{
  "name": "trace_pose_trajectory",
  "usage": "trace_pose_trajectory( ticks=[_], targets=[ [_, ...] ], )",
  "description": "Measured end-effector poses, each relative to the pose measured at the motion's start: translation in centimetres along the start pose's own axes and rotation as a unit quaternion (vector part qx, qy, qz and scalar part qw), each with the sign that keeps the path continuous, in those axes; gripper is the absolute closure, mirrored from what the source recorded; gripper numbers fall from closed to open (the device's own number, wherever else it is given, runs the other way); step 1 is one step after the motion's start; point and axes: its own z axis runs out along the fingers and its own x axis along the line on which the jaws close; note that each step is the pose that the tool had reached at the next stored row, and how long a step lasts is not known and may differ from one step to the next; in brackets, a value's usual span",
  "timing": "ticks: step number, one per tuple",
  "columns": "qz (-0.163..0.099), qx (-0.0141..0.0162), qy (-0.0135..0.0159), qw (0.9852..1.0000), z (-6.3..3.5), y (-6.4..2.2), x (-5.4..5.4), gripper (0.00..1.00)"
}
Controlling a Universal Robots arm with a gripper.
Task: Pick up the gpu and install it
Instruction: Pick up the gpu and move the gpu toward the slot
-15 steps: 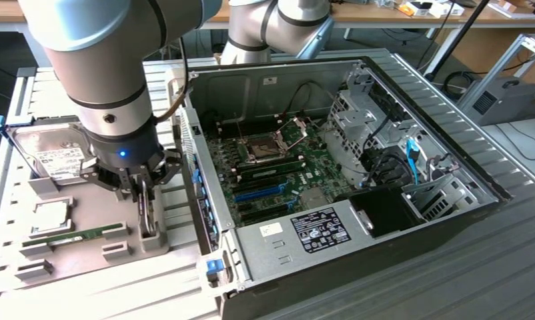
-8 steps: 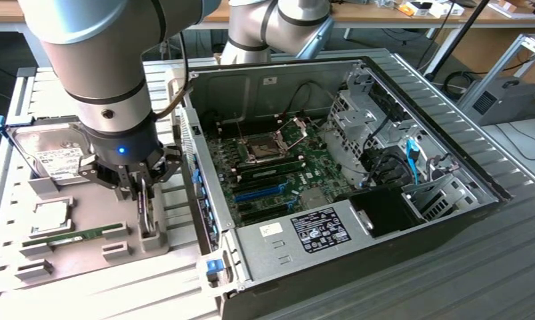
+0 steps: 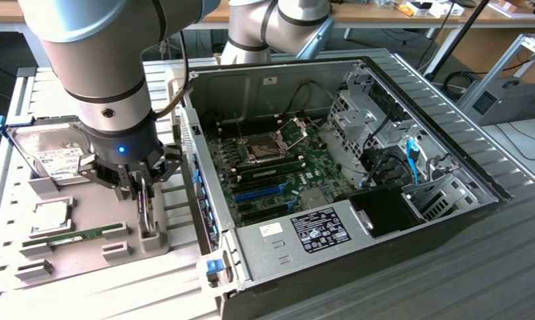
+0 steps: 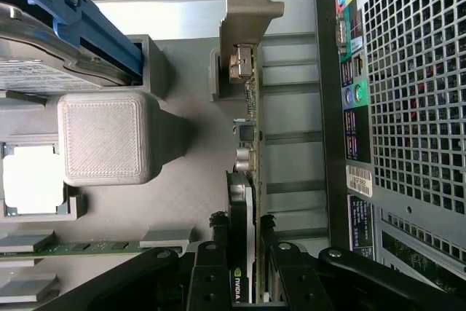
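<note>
- My pincer is partly closed, its fingers gripping both faces of the gpu;
- the gpu stands on edge in the grey tray, just beside the open computer case.

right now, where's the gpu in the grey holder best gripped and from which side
Pinch the gpu across its two flat faces at the top edge, away from the metal bracket, coming straight down. It stands on edge in the grey holder, leaving those faces exposed. The claw straddles it there.
</note>
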Motion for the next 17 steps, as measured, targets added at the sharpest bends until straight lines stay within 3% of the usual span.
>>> trace_pose_trajectory(
  ticks=[6, 17],
  targets=[
    [0.0, 0.0, 0.0001, 1.0, -0.03, 0.0, 0.0, 0.73],
    [-0.001, 0.0, 0.0, 1.0, -1.16, 0.05, 0.0, 0.73]
  ],
)
